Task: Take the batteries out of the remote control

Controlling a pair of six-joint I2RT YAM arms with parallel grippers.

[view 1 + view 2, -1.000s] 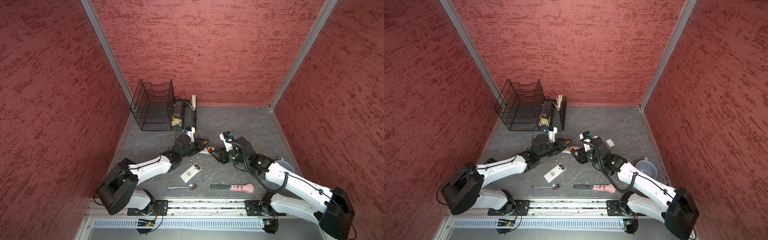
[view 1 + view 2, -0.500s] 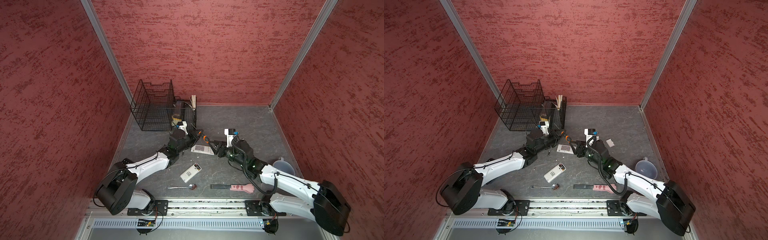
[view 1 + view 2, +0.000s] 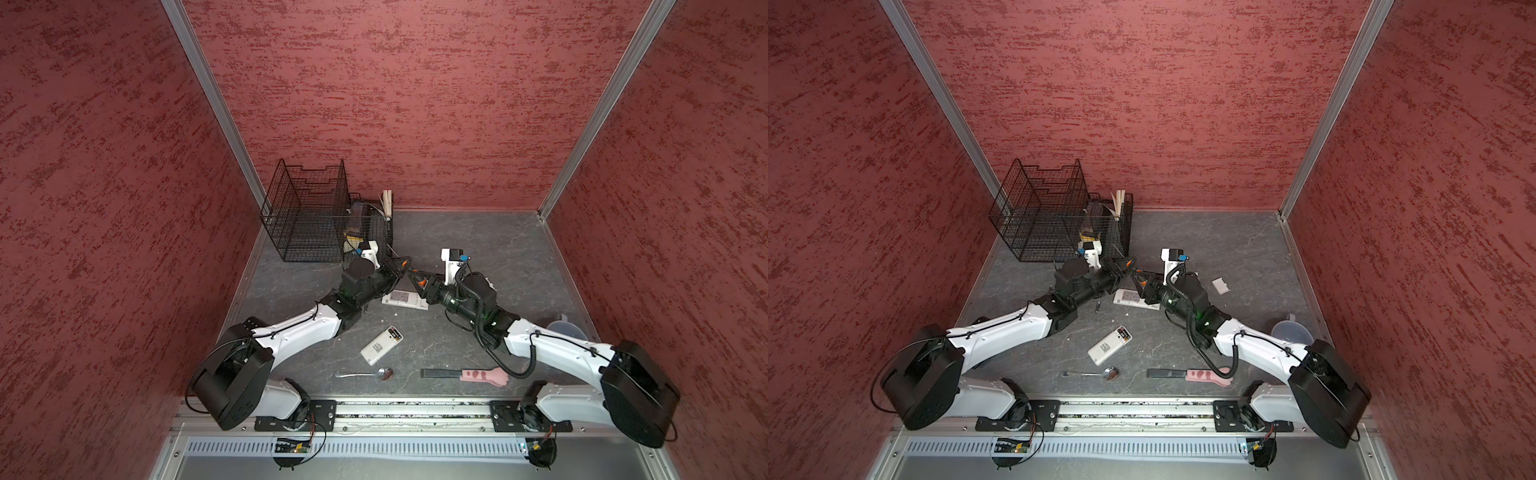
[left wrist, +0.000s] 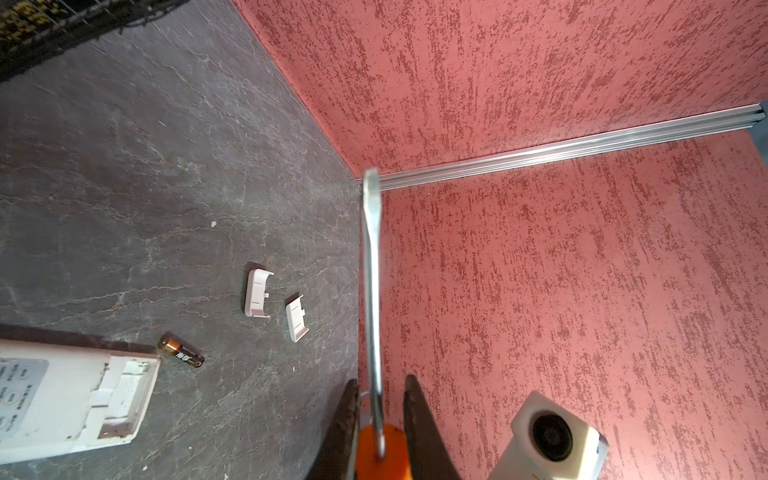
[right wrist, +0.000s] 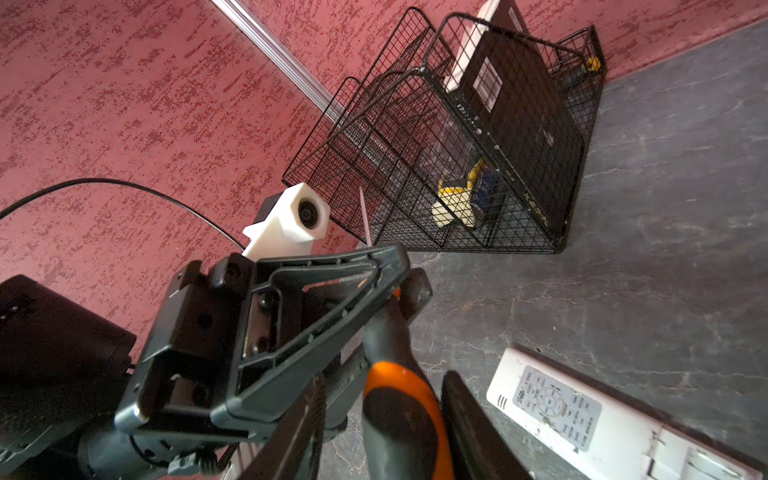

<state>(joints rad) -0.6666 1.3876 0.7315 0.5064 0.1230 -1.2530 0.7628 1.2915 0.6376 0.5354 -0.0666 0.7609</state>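
Where the counter shows beside the left arm, one battery lies loose near the remote. At centre, the left gripper is clamped on the screwdriver. The right gripper straddles its handle; whether it pinches cannot be told.

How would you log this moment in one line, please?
left gripper: shut on screwdriver | right gripper: around its handle, grip unclear | battery: loose beside remote

Walls: red, darker mottling. Floor: grey, pale-veined. Remote: white, grey label. Battery: black, copper end. Screwdriver: orange-and-black handle. Basket: black wire.
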